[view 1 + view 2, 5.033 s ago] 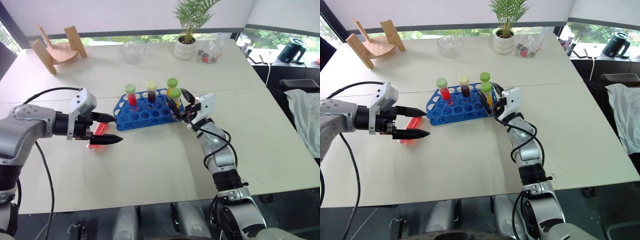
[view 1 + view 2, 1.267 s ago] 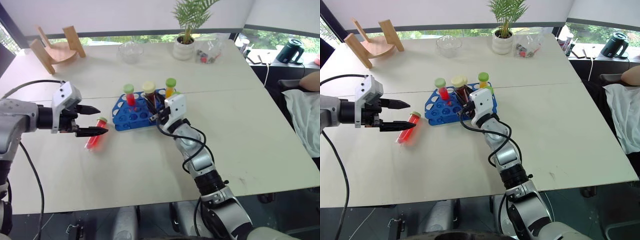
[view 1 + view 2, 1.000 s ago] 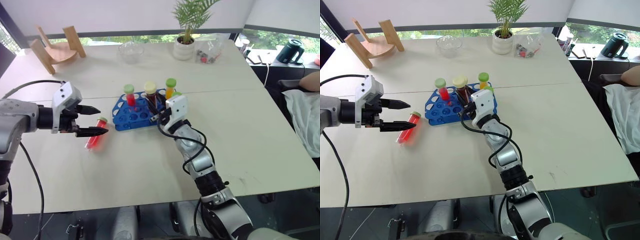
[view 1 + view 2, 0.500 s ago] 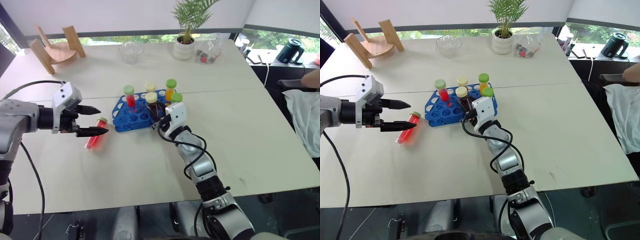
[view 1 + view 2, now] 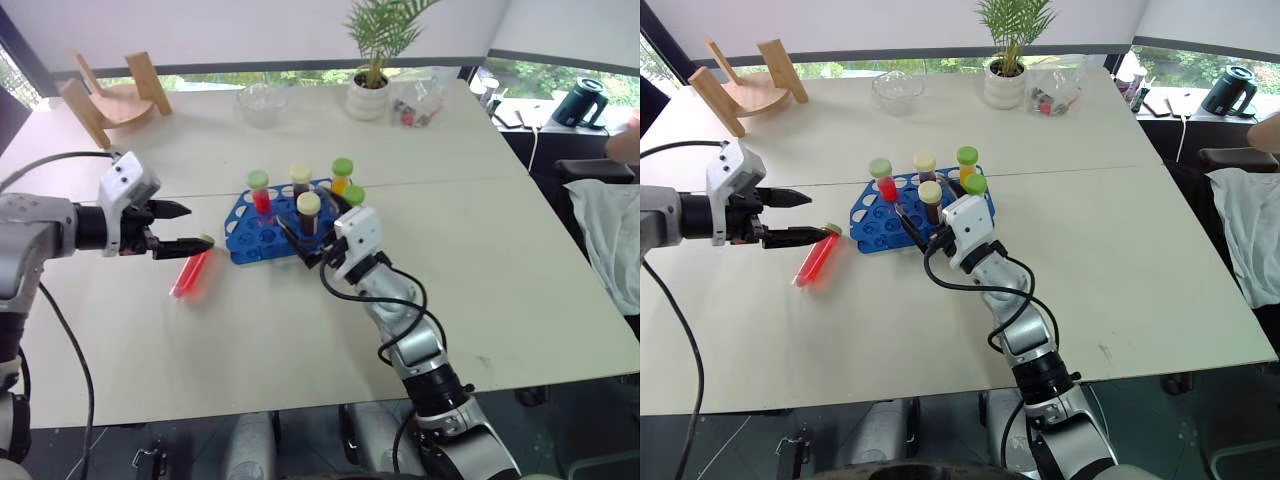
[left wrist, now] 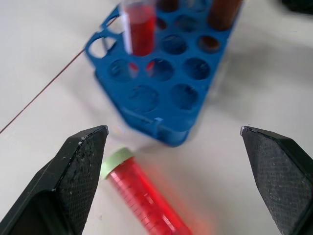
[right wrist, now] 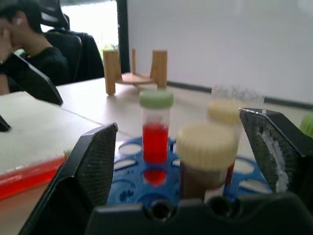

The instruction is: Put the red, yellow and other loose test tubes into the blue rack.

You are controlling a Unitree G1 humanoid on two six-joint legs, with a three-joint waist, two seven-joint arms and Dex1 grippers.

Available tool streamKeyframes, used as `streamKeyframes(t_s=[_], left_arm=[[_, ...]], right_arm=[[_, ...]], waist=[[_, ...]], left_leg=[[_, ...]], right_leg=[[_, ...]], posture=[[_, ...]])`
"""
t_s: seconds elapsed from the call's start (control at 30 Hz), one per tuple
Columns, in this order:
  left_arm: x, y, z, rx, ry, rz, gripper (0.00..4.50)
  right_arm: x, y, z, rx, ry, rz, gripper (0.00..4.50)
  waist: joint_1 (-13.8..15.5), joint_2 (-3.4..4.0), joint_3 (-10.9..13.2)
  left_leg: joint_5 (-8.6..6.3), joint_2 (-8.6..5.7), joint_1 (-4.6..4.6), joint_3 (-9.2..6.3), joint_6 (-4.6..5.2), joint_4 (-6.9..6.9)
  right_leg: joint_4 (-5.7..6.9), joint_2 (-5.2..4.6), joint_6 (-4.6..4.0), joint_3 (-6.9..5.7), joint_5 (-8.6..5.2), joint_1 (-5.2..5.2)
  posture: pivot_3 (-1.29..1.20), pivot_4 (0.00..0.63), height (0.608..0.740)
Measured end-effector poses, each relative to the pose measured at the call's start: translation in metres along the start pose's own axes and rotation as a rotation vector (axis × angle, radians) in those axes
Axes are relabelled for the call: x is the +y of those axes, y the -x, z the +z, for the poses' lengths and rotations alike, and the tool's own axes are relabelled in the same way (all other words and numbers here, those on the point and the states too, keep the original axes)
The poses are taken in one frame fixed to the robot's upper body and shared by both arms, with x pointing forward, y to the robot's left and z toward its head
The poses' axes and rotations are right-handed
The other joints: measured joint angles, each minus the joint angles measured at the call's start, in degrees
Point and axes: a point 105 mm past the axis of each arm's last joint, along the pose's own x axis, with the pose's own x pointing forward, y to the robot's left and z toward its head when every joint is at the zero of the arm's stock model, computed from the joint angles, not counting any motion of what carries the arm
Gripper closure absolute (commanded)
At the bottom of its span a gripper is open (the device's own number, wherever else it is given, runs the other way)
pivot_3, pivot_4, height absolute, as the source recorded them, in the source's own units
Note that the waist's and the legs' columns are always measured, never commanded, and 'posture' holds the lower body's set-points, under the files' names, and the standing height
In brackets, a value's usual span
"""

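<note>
The bright blue perforated plastic rack (image 5: 275,228) stands mid-table, well clear of every edge of the pale matte table (image 5: 300,330), holding five capped tubes upright. A clear, smooth red-filled tube (image 5: 191,274) lies loose beside its left end. Left gripper (image 5: 190,227) and right gripper (image 5: 920,232) gape empty

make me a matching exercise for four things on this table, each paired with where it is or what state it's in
Things:
1. red test tube with a green cap
2. blue rack
3. potted plant
4. right gripper

Places or states:
A. at the table's far edge, by the window
B. lying flat on the table, outside the rack
C. fingers open, just in front of a cream-capped tube
D. mid-table, holding five upright tubes

Pairs: 1-B, 2-D, 3-A, 4-C
</note>
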Motion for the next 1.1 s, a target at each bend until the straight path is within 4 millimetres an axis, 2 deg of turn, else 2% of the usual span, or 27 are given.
streamKeyframes(t_s=[0.17,0.23,0.3,0.4,0.47,0.53,0.6,0.7,0.8,1.0,1.1], left_arm=[[0.018,0.006,0.028,0.077,0.117,0.116,0.0],[0.026,0.009,0.034,0.141,0.216,0.169,0.0],[0.022,0.005,0.029,0.228,0.3,0.151,0.0],[0.01,-0.008,0.008,0.414,0.392,0.077,0.0],[0.011,-0.013,-0.007,0.507,0.423,0.073,0.0],[0.017,-0.019,-0.014,0.557,0.469,0.086,0.0],[0.023,-0.027,-0.016,0.578,0.499,0.1,0.0],[0.03,-0.038,-0.031,0.631,0.494,0.116,0.0],[0.029,-0.053,-0.041,0.672,0.468,0.087,0.0],[0.035,-0.07,-0.038,0.679,0.455,0.122,0.0],[0.039,-0.079,-0.037,0.668,0.453,0.161,0.86]], right_arm=[[-0.022,0.018,0.049,-0.032,0.116,0.2,0.03],[-0.02,0.027,0.062,-0.008,0.124,0.347,0.03],[-0.009,0.038,0.062,0.054,0.063,0.498,0.03],[0.005,0.069,0.054,0.248,-0.064,0.76,0.03],[0.014,0.087,0.058,0.336,-0.121,0.896,0.03],[0.02,0.097,0.064,0.384,-0.179,0.983,0.03],[0.019,0.098,0.069,0.402,-0.202,1.006,0.03],[0.015,0.094,0.075,0.391,-0.216,0.981,0.03],[0.008,0.088,0.079,0.381,-0.209,0.928,0.03],[0.004,0.084,0.077,0.389,-0.202,0.872,0.03],[0.004,0.082,0.076,0.386,-0.204,0.85,0.0]], waist=[[1.02,-0.05,0.01],[1.19,-0.06,0.01],[1.09,-0.01,0.01],[1.16,0.05,0.05],[1.13,0.03,0.06],[1.26,0.02,0.06],[1.39,0.01,0.06],[1.4,0.0,0.05],[1.44,-0.03,0.06],[1.66,0.03,0.02],[1.9,0.12,-0.03]], left_leg=[[0.0,-0.05,-0.04,-0.04,0.0,0.11],[-0.01,-0.06,0.12,-0.04,0.02,0.04],[-0.04,-0.04,0.17,-0.06,0.07,-0.03],[-0.04,-0.02,0.09,-0.08,0.08,-0.02],[-0.05,-0.01,0.07,-0.09,0.1,0.0],[-0.05,0.0,0.06,-0.11,0.11,0.03],[-0.05,-0.01,0.04,-0.1,0.11,0.09],[-0.05,-0.01,0.01,-0.09,0.11,0.09],[-0.05,-0.01,-0.13,-0.1,0.11,0.09],[-0.05,-0.04,-0.11,-0.1,0.12,0.14],[-0.05,-0.05,0.04,-0.1,0.12,0.16]], right_leg=[[-0.04,0.0,0.03,-0.02,0.01,0.08],[-0.07,0.02,0.04,-0.01,0.0,0.23],[-0.07,0.08,0.01,0.01,-0.02,0.25],[-0.07,0.1,-0.01,0.01,-0.03,0.15],[-0.07,0.11,-0.03,0.0,-0.04,0.11],[-0.05,0.13,-0.04,-0.01,-0.04,0.11],[-0.05,0.13,-0.04,-0.01,-0.05,0.11],[-0.07,0.12,-0.03,0.01,-0.05,0.09],[-0.07,0.12,-0.03,-0.01,-0.04,-0.03],[-0.06,0.09,-0.01,-0.01,-0.04,0.01],[-0.05,0.09,-0.01,-0.01,-0.03,0.19]], posture=[[0.0,0.15,0.74],[0.0,0.15,0.74],[0.0,0.15,0.74],[0.0,0.15,0.74],[0.0,0.15,0.74],[0.0,0.15,0.74],[0.0,0.15,0.74],[0.0,0.15,0.74],[0.0,0.15,0.74],[0.0,0.15,0.74],[0.0,0.15,0.74]])
